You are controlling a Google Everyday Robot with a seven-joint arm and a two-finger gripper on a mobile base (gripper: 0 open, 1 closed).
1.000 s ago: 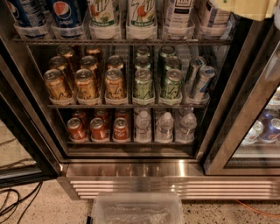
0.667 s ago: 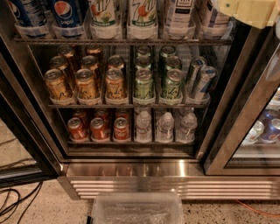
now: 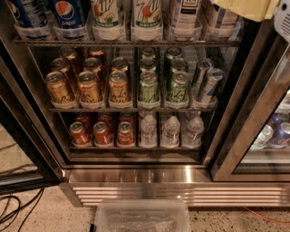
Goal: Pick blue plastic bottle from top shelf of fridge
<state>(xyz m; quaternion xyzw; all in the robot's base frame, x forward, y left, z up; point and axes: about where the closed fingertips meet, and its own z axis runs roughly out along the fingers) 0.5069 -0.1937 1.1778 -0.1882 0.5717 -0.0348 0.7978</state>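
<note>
The fridge (image 3: 136,174) stands open in front of me. On its top shelf (image 3: 127,43), a dark wire rack with clear lane trays, stand tall bottles. Two blue plastic bottles are at the left: a Pepsi one (image 3: 68,16) and another (image 3: 28,16) beside it. Green-and-white bottles (image 3: 147,16) and pale ones follow to the right. My gripper (image 3: 247,9) shows only as a cream part at the top right edge, in front of the shelf's right end and well right of the blue bottles.
Gold, green and silver cans (image 3: 120,86) fill the middle rack. Red cans (image 3: 102,132) and small water bottles (image 3: 170,131) fill the lower one. The glass door (image 3: 253,131) stands open at the left. A clear plastic tub (image 3: 142,217) and cables (image 3: 13,213) lie on the floor.
The cream gripper part at the top right has shifted slightly. The bottles, cans and the view itself have stayed the same.
</note>
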